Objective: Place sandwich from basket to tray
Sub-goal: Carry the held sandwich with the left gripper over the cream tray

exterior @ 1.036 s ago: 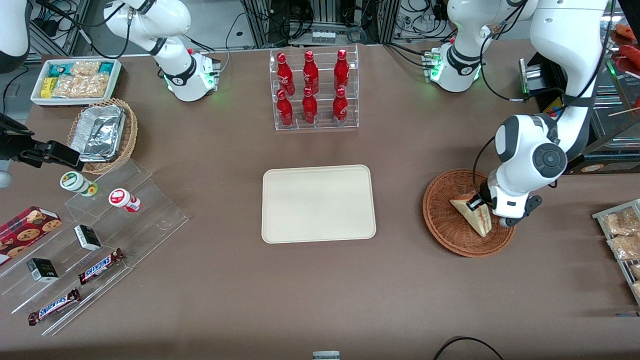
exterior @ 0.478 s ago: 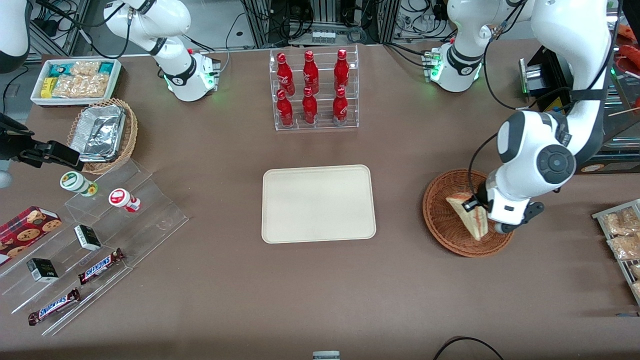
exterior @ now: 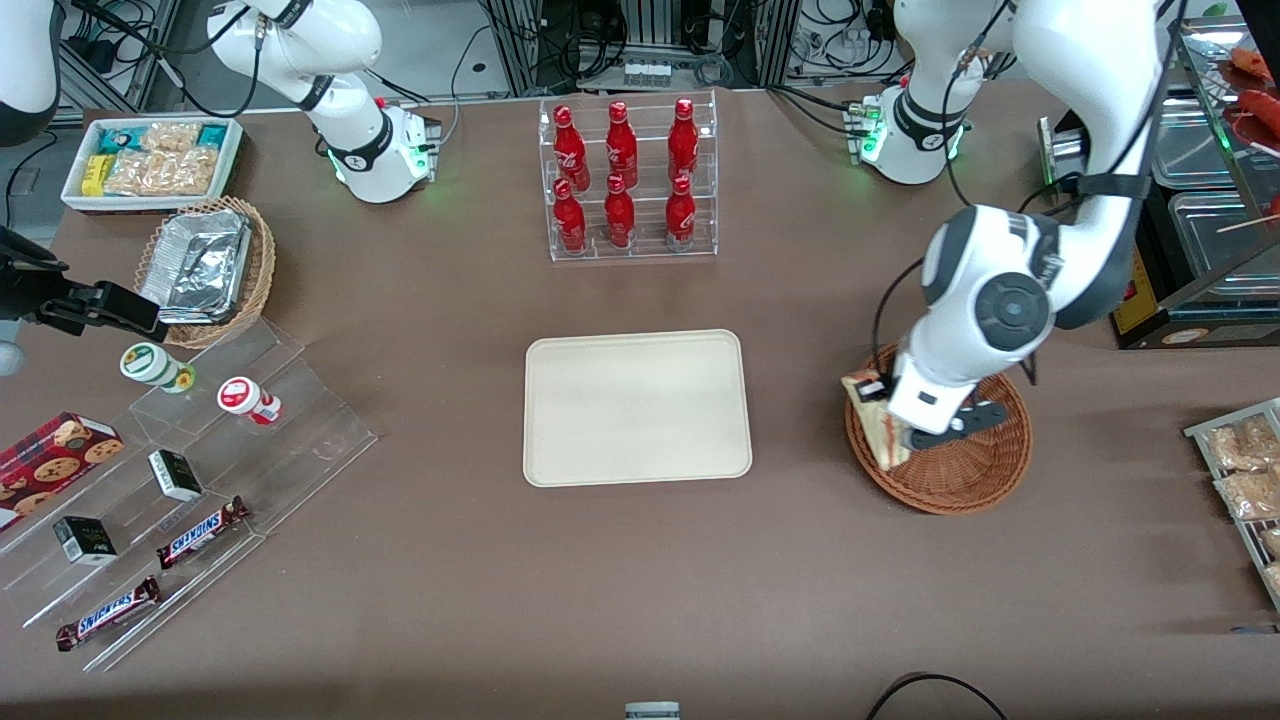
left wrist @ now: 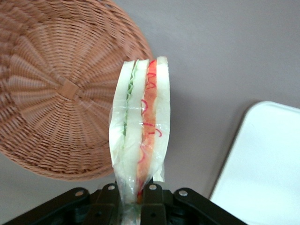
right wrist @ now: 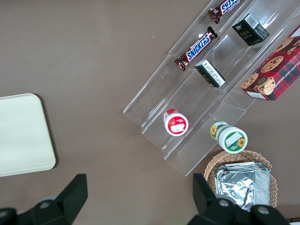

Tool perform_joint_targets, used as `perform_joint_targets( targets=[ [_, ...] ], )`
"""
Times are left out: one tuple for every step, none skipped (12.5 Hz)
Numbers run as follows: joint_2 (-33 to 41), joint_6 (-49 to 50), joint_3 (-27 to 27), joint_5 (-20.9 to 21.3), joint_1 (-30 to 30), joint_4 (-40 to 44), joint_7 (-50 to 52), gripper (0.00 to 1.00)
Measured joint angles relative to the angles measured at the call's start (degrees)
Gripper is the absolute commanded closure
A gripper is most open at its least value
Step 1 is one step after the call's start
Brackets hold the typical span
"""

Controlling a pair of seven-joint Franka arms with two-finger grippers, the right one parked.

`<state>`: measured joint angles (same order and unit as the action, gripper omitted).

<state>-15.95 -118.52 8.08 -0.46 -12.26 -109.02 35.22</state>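
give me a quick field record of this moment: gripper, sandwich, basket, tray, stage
gripper: left arm's gripper shut on the sandwich, above the basket's tray-side edge
sandwich: triangular white-bread wedge with red and green filling, clear-wrapped, lifted clear of the basket
basket: round reddish-brown wicker basket, nothing in it
tray: flat cream rectangular tray, nothing on it
stage: sandwich picked up, not yet over the tray

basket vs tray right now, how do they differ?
The basket is round, reddish-brown woven wicker; the tray is a flat cream rectangle with rounded corners. The end effector holds the sandwich above the basket's rim on the tray's side; nothing hangs over the tray. Both sit on the table, nothing in them.
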Motion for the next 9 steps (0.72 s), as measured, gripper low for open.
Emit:
perform_joint_targets(
  targets=[
    [-0.37, 0.0, 0.04, 0.0, -1.68, 0.41, 0.02, 1.0],
    [-1.04, -0.01, 0.08, 0.0, -3.57, 1.15, 0.34, 1.0],
    [-2.06, -0.04, 0.11, -0.01, -5.55, 2.1, 1.12, 1.0],
    [-3.43, -0.06, 0.13, -0.01, -7.55, 3.45, 2.28, 1.0],
    [-5.17, -0.08, 0.17, -0.01, -9.53, 5.22, 3.9, 1.0],
    [-7.06, -0.09, 0.17, -0.01, -11.36, 7.1, 5.17, 1.0],
    [-8.86, -0.11, 0.18, -0.01, -13.02, 8.78, 5.88, 1.0],
    [-10.59, -0.13, 0.18, -0.01, -14.54, 10.37, 6.2, 1.0],
    [-12.13, -0.17, 0.18, -0.03, -15.76, 12.0, 6.53, 1.0]
  ],
)
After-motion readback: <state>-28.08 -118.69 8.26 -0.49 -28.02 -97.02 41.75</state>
